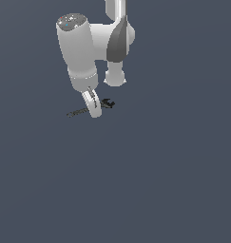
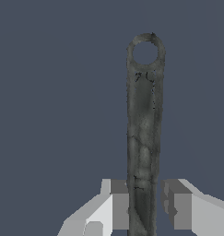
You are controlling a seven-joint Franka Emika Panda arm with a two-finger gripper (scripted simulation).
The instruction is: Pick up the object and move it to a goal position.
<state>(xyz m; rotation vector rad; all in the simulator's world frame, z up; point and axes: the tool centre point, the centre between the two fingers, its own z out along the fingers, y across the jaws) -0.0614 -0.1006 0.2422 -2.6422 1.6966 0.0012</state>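
The object (image 1: pixel 79 112) is a thin dark grey rod lying on the floor, with a jagged black head (image 1: pixel 108 103) at its end toward the exterior view's right. My gripper (image 1: pixel 94 112) is down at floor level over the middle of the rod. In the wrist view the rod (image 2: pixel 143 120) runs lengthwise between the two fingers and ends in a small ring (image 2: pixel 145 51). My gripper (image 2: pixel 144 207) straddles it. One finger pad (image 2: pixel 119 205) is against the rod. The other pad (image 2: pixel 177 205) stands a narrow gap away. The jagged head is out of the wrist view.
The floor (image 1: pixel 159 180) is a plain dark blue-grey surface with no other objects in view. The white arm links (image 1: pixel 79 47) rise above the gripper in the exterior view.
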